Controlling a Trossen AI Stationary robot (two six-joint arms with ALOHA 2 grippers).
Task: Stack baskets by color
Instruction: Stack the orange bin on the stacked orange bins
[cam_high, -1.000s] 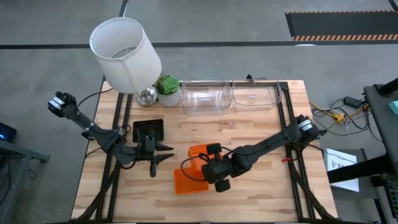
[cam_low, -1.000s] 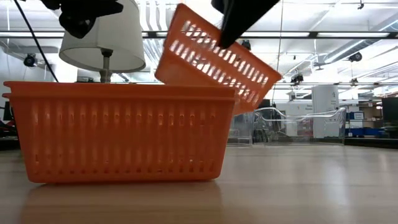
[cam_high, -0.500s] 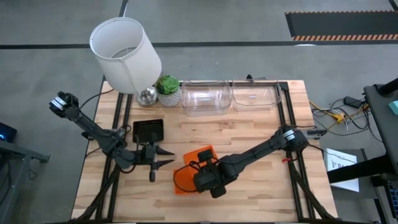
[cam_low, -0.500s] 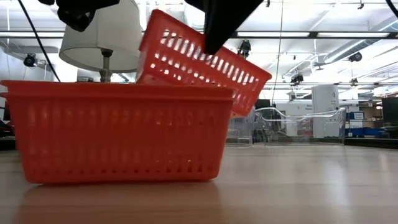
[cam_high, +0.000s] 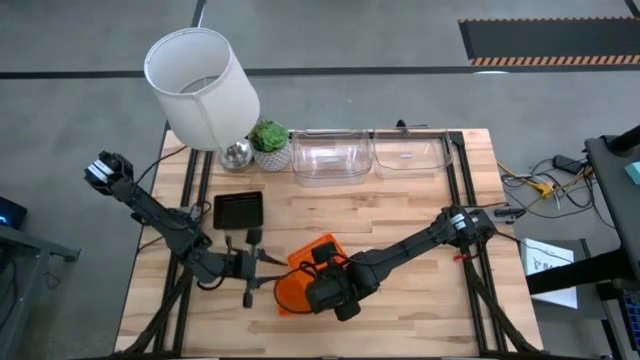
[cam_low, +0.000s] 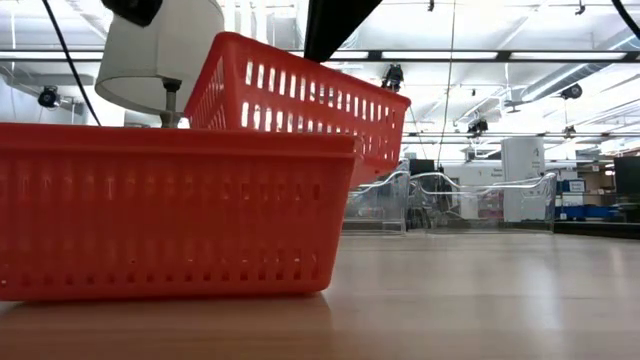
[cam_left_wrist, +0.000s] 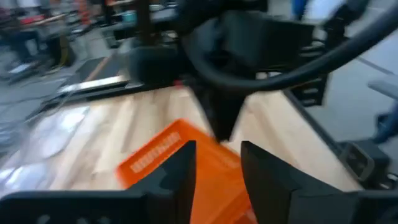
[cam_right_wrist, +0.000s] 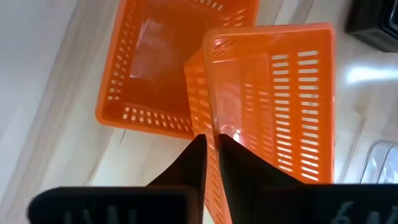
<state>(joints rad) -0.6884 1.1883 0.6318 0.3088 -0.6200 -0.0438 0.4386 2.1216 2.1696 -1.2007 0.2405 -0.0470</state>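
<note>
One red-orange perforated basket (cam_high: 292, 296) lies flat on the table near its front edge and fills the lower left of the low view (cam_low: 170, 210). A second red-orange basket (cam_low: 300, 100) hangs tilted over it, with my right gripper (cam_right_wrist: 211, 142) shut on it. Its low end is hidden behind the lying basket's wall. My left gripper (cam_left_wrist: 217, 165) is open just left of the lying basket (cam_left_wrist: 158, 155), pointing level at it. A black basket (cam_high: 238, 210) sits left of centre, and two clear baskets (cam_high: 330, 155) (cam_high: 410, 150) stand at the far edge. My right gripper pinches one side wall (cam_right_wrist: 210, 121) of the tilted basket, one finger inside and one outside. The fingers come steeply from above. The basket is lifted and tilted, its open side up, its low end over the lying basket's rim. Whether my left gripper touches the lying basket, I cannot tell.
A white lampshade (cam_high: 200, 85) and a small potted plant (cam_high: 270, 140) stand at the far left corner. Bare wood lies right of the orange baskets and along the table's right half.
My right gripper has carried its basket toward the table's left and near edge, and the basket has tipped flatter over the lying one. The lying basket has slid a little toward the near edge. My left gripper has rolled and moved toward the lying basket.
</note>
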